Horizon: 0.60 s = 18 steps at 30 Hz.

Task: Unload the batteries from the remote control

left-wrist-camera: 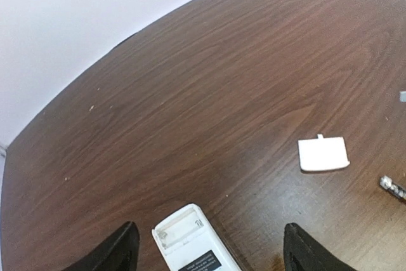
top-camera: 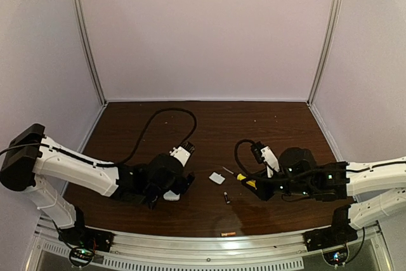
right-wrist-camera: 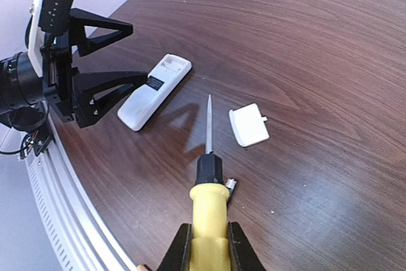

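Seen from above, a dark wooden table (top-camera: 266, 125) carries a small white remote control (top-camera: 172, 196) near its front edge, left of centre. To the remote's right lie a white cover piece (top-camera: 217, 178) and a tiny dark battery (top-camera: 226, 198). A small orange-toned battery (top-camera: 228, 233) sits right at the front edge. A yellow-handled screwdriver (top-camera: 246, 180) points toward the cover piece. In the left wrist view, the left fingers (left-wrist-camera: 120, 251) are released and wide apart, one on each side of the remote control and touching neither long side. The remote's battery bay faces up, open and empty. In the right wrist view, the right fingers (right-wrist-camera: 181, 245) are clenched on the screwdriver's yellow handle, with the blade aimed between the remote control and the cover piece. Both batteries appear to be out already. They are probably light, hard, smooth and quick to roll, so pinch one across the middle of its barrel. The remote control looks like light, rigid plastic that is likely to slide, so hold it by its long sides.
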{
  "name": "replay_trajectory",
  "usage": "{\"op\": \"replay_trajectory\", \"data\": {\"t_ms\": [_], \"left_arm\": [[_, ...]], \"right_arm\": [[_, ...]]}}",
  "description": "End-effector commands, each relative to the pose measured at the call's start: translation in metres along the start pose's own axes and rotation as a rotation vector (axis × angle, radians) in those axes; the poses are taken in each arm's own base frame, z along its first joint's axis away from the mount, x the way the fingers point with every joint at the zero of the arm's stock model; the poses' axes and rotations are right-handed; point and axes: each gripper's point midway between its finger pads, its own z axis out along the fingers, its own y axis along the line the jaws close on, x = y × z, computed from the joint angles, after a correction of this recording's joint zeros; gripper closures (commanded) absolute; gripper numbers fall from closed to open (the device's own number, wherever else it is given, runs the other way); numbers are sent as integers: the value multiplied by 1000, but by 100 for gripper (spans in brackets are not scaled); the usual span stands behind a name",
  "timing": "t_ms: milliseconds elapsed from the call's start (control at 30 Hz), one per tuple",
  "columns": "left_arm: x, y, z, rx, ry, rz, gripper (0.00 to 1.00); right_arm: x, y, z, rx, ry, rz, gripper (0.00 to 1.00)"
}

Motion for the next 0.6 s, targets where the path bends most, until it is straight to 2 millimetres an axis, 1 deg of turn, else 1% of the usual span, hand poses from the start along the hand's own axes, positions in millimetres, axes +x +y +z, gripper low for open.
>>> {"op": "replay_trajectory", "data": {"t_ms": [0, 100, 167, 233, 300, 400, 433, 467, 500, 533, 567], "left_arm": [[-12, -27, -7, 165, -105, 228, 20], [-4, -43, -12, 266, -133, 341, 20], [-6, -54, -20, 333, -182, 367, 20], [-10, -66, -33, 428, -254, 403, 21], [-12, -69, -46, 479, -325, 446, 21], [-17, -69, -66, 526, -439, 485, 21], [-12, -71, -74, 559, -469, 506, 21], [-15, -73, -83, 587, -515, 519, 21], [-14, -74, -89, 607, -550, 532, 21], [-11, -75, -94, 624, -575, 546, 21], [-14, -75, -97, 625, -595, 556, 21]], "right_arm": [[5, 20, 0, -114, 35, -5, 100], [9, 24, 0, -140, 51, -3, 100], [13, 28, 2, -161, 74, -5, 99], [17, 32, 4, -180, 96, -8, 99], [20, 34, 5, -188, 115, -12, 99], [22, 33, 7, -182, 124, -12, 98], [22, 33, 8, -181, 124, -9, 98], [22, 34, 8, -184, 126, -6, 98], [23, 35, 9, -188, 131, -4, 98], [25, 35, 10, -191, 140, -2, 98], [27, 36, 11, -193, 148, 0, 98]]}}
